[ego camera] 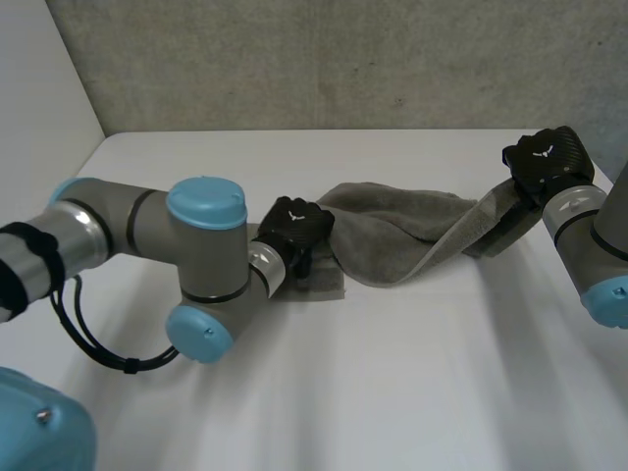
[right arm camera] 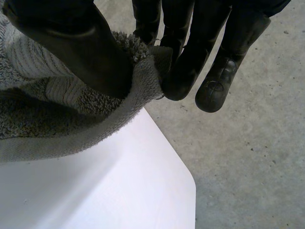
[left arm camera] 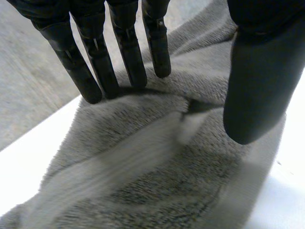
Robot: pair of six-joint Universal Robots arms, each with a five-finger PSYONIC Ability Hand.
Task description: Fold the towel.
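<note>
Right hand point(ego camera: 545, 160) is up off the white counter point(ego camera: 392, 383), fingers point(right arm camera: 187, 67) and thumb pinching one end of the grey towel point(ego camera: 402, 235). The towel sags across to the left hand point(ego camera: 294, 228), whose fingers point(left arm camera: 126, 52) lie straight, tips on the other end at the counter.

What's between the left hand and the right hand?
The grey towel spans the whole stretch, as the head view shows: one end at the left hand, the other pinched by the right hand.
</note>
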